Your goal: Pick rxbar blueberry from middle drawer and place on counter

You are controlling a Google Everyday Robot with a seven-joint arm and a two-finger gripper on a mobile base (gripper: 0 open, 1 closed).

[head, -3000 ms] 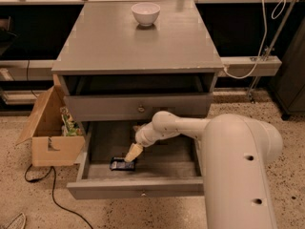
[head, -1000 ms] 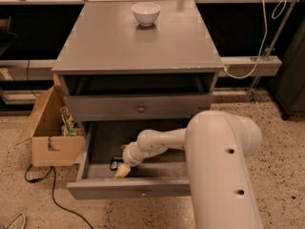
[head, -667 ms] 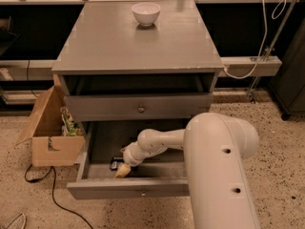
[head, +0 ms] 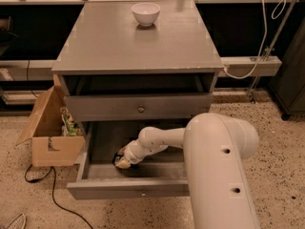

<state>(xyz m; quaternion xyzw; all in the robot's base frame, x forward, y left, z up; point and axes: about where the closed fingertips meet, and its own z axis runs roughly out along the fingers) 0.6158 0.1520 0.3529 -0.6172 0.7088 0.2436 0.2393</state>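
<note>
Arm reaching down into the open middle drawer (head: 128, 189), gripper (head: 123, 162) at the bar.
Big white robot arm (head: 217, 171) fills the near right, forearm running left into the drawer, which stands pulled out toward the near side at the bottom of the grey cabinet (head: 71, 87). On top, the counter (head: 138, 46) is broad & flat, w/ a white bowl (head: 146, 12) near its far edge, about centre. The upper drawer front (head: 105, 108) w/ round knob is closed. A cardboard box (head: 47, 128) sits on the floor left of the cabinet, flaps open. The gripper is low in the drawer's near-left part, tip pointing down & left. The rxbar blueberry (head: 116, 158) lies on the drawer floor right at that tip, only a dark sliver showing. Jaw state: partly open, closing; can't tell whether it's gripped.
</note>
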